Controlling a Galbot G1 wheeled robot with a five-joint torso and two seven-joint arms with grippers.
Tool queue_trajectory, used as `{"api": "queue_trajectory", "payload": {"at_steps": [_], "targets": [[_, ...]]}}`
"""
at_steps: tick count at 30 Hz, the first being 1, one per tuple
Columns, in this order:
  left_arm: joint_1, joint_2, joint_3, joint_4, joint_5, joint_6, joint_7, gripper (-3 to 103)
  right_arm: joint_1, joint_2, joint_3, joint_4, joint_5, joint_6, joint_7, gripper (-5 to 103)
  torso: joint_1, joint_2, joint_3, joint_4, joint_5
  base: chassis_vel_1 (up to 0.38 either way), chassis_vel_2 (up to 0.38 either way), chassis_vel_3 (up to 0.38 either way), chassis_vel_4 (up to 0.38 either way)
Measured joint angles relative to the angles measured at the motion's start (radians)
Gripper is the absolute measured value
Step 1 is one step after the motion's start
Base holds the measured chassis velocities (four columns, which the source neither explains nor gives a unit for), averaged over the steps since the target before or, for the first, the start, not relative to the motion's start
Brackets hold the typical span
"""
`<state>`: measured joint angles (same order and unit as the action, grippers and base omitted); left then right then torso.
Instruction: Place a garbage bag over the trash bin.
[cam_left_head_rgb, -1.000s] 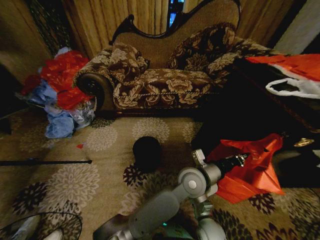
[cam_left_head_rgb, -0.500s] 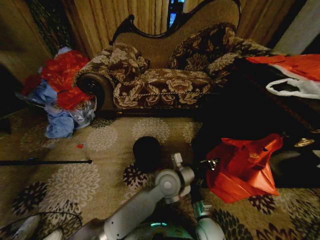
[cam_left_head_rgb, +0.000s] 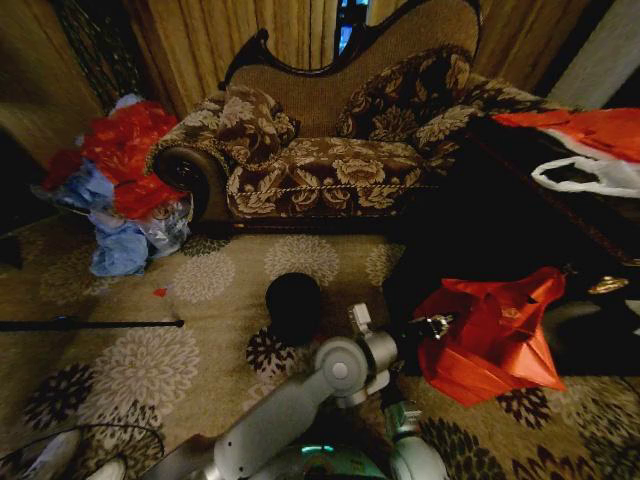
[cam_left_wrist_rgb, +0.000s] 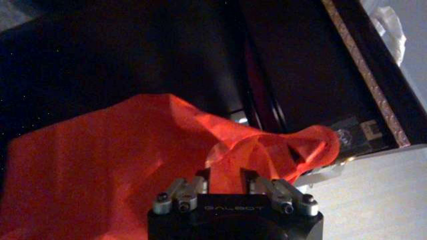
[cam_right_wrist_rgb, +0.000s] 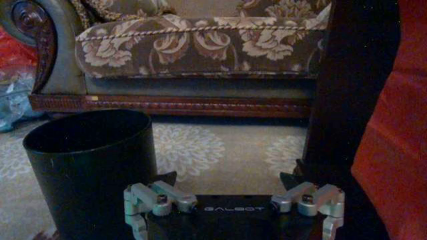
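Observation:
The garbage bag (cam_left_head_rgb: 490, 335), glossy orange-red plastic, hangs over the carpet to the right of the trash bin (cam_left_head_rgb: 294, 300). My left gripper (cam_left_head_rgb: 432, 325) reaches across from the left and is opening around a fold at the bag's top. In the left wrist view the left gripper (cam_left_wrist_rgb: 227, 174) opens around a looped edge of the garbage bag (cam_left_wrist_rgb: 100, 165). The small round black trash bin (cam_right_wrist_rgb: 90, 165) stands upright and open-mouthed on the carpet. My right gripper (cam_right_wrist_rgb: 230, 184) hovers low right beside it, open, with nothing between its fingers.
A patterned sofa (cam_left_head_rgb: 330, 150) stands behind the bin. A heap of red and blue bags (cam_left_head_rgb: 120, 180) lies at the left. A dark table (cam_left_head_rgb: 500, 220) at the right carries an orange-red bag (cam_left_head_rgb: 590, 130) and a white bag (cam_left_head_rgb: 590, 175). A black rod (cam_left_head_rgb: 90, 323) lies on the carpet.
My left arm has drawn the bag leftward, closer to the bin, then eased slightly back right. The bag now hangs fuller. The bin has not moved.

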<state>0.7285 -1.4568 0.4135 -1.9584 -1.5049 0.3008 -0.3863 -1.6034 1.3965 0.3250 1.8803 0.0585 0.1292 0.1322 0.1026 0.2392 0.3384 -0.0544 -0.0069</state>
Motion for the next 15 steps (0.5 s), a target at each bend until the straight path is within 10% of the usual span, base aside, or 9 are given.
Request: {"api": "queue_trajectory", "payload": {"at_steps": [15], "targets": [[-0.047, -0.134, 0.023, 0.104, 0.017, -0.007, -0.006, 83, 0.005, -0.002, 0.014, -0.008, 0.000, 0.001, 0.000, 100, 0.000, 0.000, 0.000, -0.0001, -0.0001, 0.000, 0.000, 0.000, 0.000]]}}
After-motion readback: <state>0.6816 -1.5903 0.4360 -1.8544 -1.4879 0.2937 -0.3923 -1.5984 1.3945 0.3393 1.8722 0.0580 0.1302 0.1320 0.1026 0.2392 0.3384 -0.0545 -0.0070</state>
